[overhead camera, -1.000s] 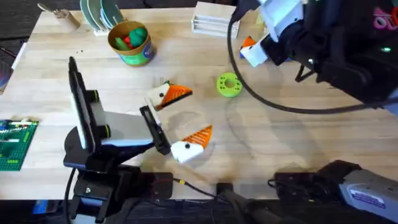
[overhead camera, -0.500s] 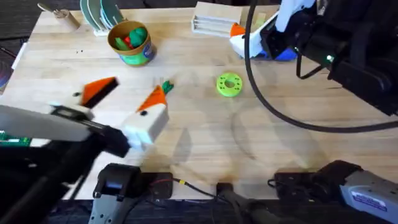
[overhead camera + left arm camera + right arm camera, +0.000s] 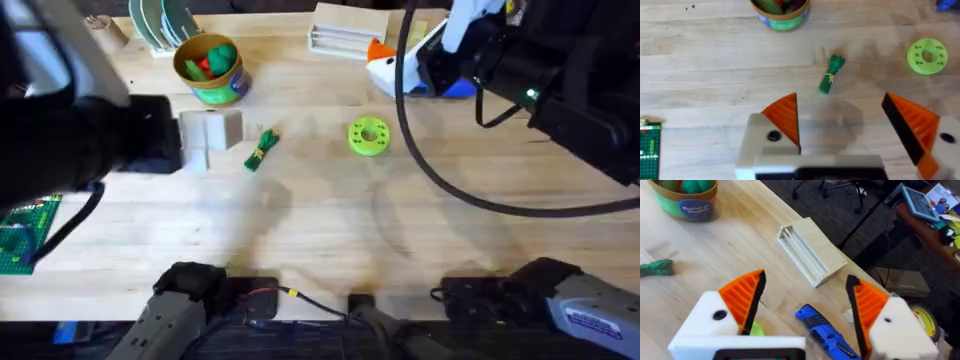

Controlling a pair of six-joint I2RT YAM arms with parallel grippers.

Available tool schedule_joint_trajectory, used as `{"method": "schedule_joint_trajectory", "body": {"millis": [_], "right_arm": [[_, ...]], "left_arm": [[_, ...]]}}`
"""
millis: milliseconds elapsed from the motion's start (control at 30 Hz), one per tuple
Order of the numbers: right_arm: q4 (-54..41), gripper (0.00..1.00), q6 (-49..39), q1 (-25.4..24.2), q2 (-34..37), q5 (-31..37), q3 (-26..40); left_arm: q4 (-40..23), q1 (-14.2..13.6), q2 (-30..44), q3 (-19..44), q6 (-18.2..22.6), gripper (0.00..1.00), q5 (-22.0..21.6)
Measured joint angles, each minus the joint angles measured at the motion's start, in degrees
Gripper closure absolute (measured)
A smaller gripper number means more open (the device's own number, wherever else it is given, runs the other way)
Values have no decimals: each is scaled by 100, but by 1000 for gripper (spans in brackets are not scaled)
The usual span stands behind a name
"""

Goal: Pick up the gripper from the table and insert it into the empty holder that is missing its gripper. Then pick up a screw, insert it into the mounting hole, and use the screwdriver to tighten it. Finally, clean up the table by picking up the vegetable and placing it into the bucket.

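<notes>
**Vegetable pickup: left arm nearer**

Vegetable lies on the bare table, between the bucket and the green disc, apart from both. In the left wrist view we see it just beyond the left gripper, near the centerline of the wide-open, empty jaws. Its long axis runs roughly along the approach direction, slightly tilted. We judge the left arm nearer, needing a short advance and descent. The right gripper also stands open and empty, over the screwdriver at the far right.
</notes>
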Motion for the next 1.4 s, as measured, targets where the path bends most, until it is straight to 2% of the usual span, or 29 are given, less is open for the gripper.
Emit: {"method": "schedule_joint_trajectory", "body": {"millis": [367, 533, 700, 833, 1100, 1400], "right_arm": [[0, 9, 0, 0, 0, -7, 0], [-4, 9, 0, 0, 1, -7, 0], [-213, 9, 0, 0, 0, -7, 0], [-463, 9, 0, 0, 0, -7, 0], [-503, 9, 0, 0, 0, -7, 0], [-503, 9, 0, 0, 0, -7, 0]], "left_arm": [[121, 0, 1682, -9, 115, 7, 11], [705, 0, 2364, -400, 547, 6, 402], [1433, 0, 2863, -1111, 977, 6, 540], [1924, 0, 3164, -1454, 1163, 6, 575], [2644, 0, 3820, -1510, 1272, 6, 579], [2754, 0, 4423, -1510, 1290, 6, 579]]}}
